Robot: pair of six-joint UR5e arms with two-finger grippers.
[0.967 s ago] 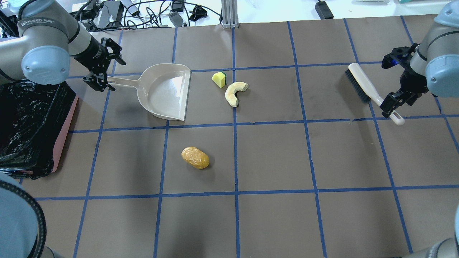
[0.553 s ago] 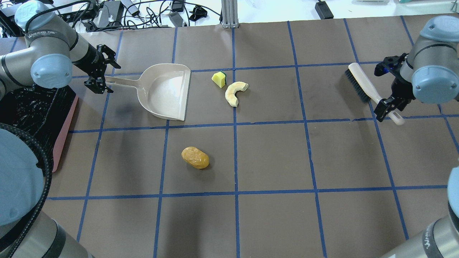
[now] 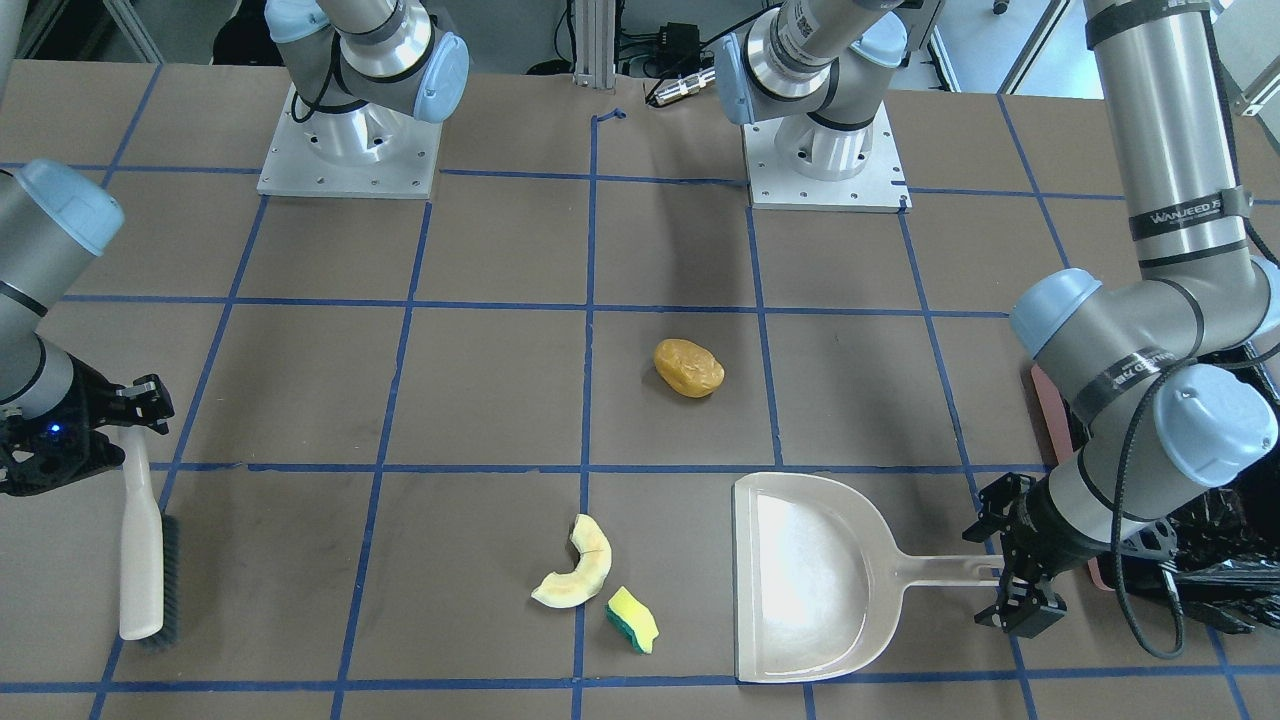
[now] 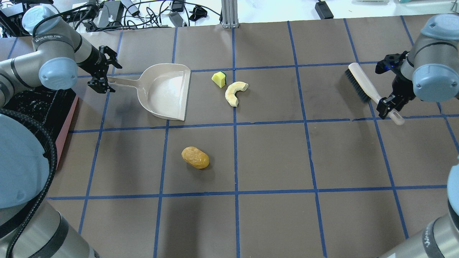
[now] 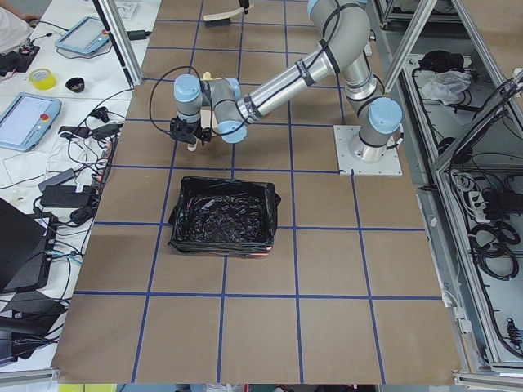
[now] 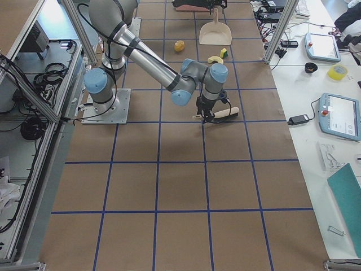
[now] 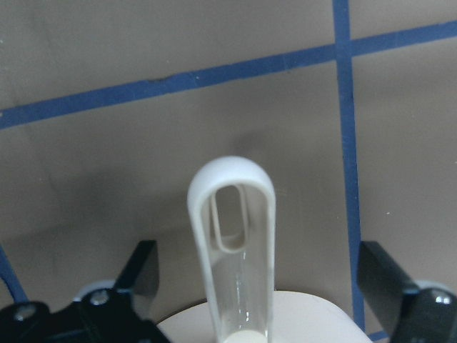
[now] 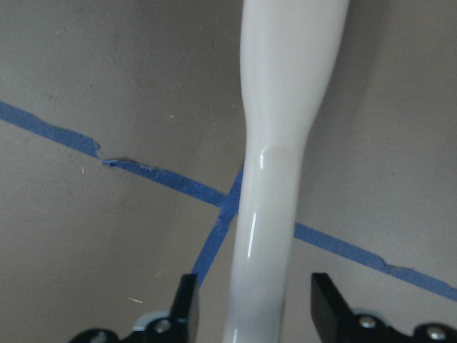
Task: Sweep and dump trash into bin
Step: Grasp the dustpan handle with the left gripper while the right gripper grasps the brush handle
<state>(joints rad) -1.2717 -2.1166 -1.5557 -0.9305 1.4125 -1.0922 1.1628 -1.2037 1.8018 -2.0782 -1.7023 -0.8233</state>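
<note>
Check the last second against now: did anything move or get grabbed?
Both arms re-posed. The left gripper sank slightly astride the beige plastic dustpan handle, the right gripper astride the white-handled brush. Both are open, gripping nothing. Dustpan, brush, golden-brown potato-like piece, pale crescent slice, yellow-green sponge and pink black-lined bin are unmoved.

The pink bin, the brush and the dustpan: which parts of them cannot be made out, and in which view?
Pink rectangular bin lined with black plastic bag: overhead view, the left arm hides most; front-facing view, the right edge cuts it.
Its contents: exterior left view, too dark and small.
White plastic brush: right wrist view, bristles beyond the top edge.
Beige plastic dustpan: left wrist view, pan mostly out of frame.
</note>
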